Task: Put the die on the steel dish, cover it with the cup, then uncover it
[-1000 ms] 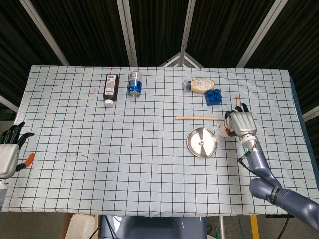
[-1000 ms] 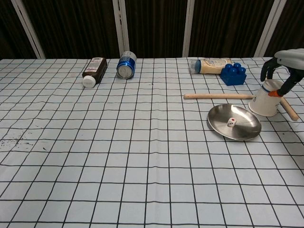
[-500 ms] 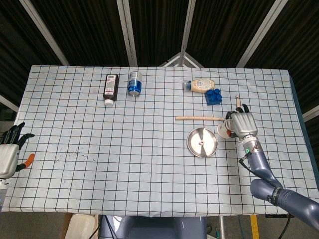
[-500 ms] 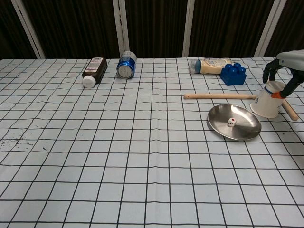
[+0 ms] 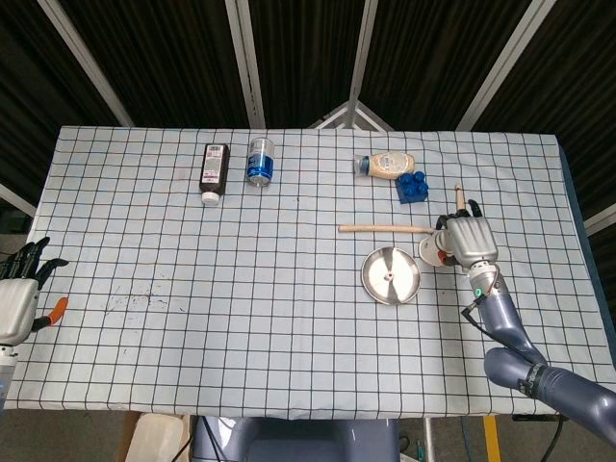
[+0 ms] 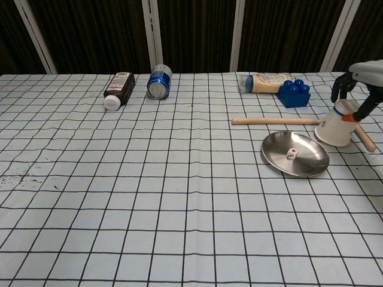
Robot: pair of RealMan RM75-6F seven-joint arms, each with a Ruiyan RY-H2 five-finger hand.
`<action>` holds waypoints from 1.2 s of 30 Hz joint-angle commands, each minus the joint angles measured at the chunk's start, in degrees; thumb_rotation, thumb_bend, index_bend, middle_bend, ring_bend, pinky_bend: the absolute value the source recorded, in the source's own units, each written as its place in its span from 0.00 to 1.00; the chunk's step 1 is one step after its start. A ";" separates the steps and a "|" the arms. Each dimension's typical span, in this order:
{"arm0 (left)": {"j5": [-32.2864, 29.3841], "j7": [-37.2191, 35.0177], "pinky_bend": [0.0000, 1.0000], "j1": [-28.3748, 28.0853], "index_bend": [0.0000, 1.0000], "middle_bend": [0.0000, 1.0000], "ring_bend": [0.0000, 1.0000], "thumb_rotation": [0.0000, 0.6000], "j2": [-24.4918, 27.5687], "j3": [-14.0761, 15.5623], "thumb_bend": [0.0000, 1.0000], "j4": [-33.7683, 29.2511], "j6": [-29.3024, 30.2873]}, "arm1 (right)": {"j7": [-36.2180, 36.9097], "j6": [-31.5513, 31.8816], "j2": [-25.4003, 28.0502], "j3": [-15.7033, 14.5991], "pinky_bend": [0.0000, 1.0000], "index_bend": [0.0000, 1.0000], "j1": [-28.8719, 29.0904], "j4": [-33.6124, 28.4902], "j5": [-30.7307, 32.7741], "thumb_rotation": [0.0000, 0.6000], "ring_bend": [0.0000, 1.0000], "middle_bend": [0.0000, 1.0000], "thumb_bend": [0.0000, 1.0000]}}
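Checked tablecloth (image 6: pixel 119 197), right hand (image 5: pixel 468 240) fingers (image 6: pixel 339 88) seemingly around half-hidden cup (image 6: pixel 337 127), left hand (image 5: pixel 17 298) cropped, spread.

Light: I see bright, even light from overhead on the checked tablecloth (image 5: pixel 289 241).
Shadows: short and soft.
Glare: mild sheen on the steel dish (image 6: pixel 295 154).
Focus: both views sharp.
Background: dark beyond the table.

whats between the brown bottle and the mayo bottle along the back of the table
Only the blue can, lying right beside the brown bottle; bare cloth then runs to the mayo bottle, clearest in the chest view.
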 commanded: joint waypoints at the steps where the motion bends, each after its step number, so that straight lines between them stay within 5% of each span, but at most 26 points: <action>1: -0.02 -0.14 0.10 0.02 0.26 0.00 0.00 1.00 0.03 -0.04 0.47 0.00 0.06 | -0.45 0.98 0.87 0.12 0.00 0.40 -0.01 -1.79 -0.65 1.00 0.24 0.51 0.41; 19: 0.18 -1.03 0.10 0.06 0.26 0.00 0.00 1.00 0.46 0.07 0.47 -0.13 -0.08 | -9.01 5.42 3.95 -0.72 0.00 0.40 1.42 -18.87 -2.13 1.00 0.24 0.51 0.41; 36: 0.23 -1.03 0.10 -0.14 0.26 0.00 0.00 1.00 0.43 0.17 0.47 0.02 -0.47 | -13.84 8.35 1.12 -2.63 0.00 0.40 1.97 -19.96 -1.12 1.00 0.24 0.51 0.41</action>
